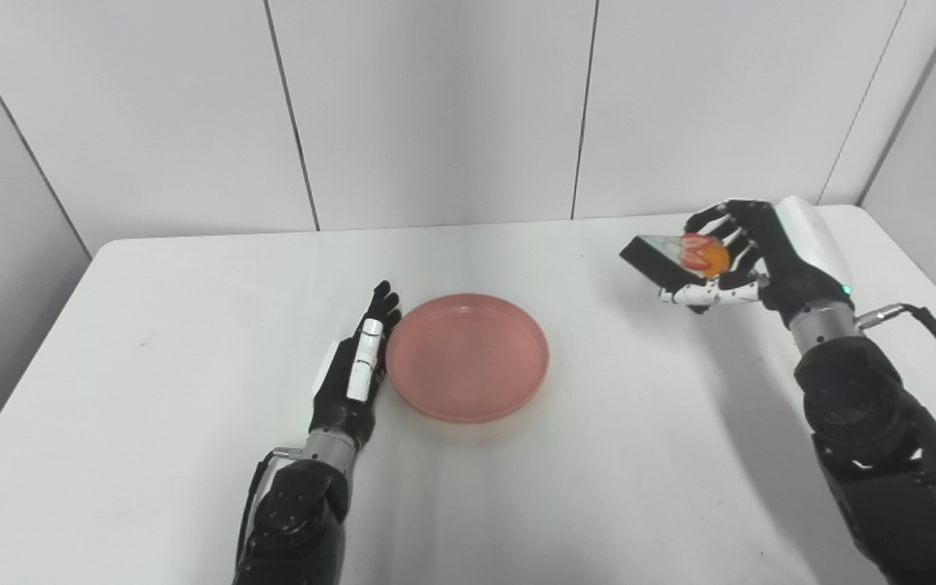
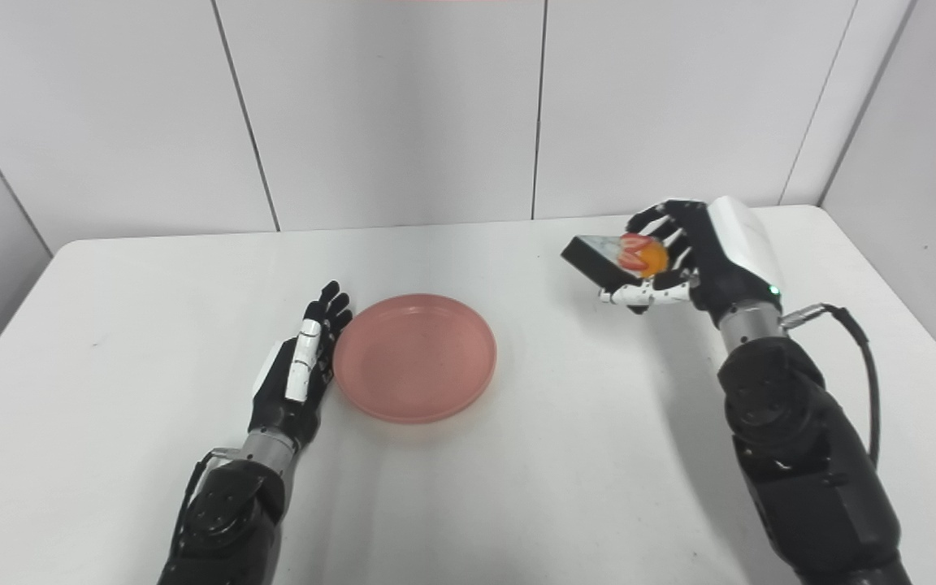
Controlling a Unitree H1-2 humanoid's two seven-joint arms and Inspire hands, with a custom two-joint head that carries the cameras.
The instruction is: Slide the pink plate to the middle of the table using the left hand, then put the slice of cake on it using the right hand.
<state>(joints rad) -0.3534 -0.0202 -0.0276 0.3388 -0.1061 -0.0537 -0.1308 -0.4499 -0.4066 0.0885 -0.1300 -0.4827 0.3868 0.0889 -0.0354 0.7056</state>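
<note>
The cake (image 1: 675, 262) is clasped in the right hand (image 1: 748, 256), held aloft well right of the plate (image 1: 468, 357). The plate is flanked by the flat, extended left hand (image 1: 358, 370), nothing held.

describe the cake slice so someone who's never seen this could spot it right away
Start at the white table and go to its far right corner, where the robot's right hand is raised above the surface. The slice of cake is the dark wedge gripped in it, topped with red and orange fruit, well apart from the empty round pink plate.
</note>
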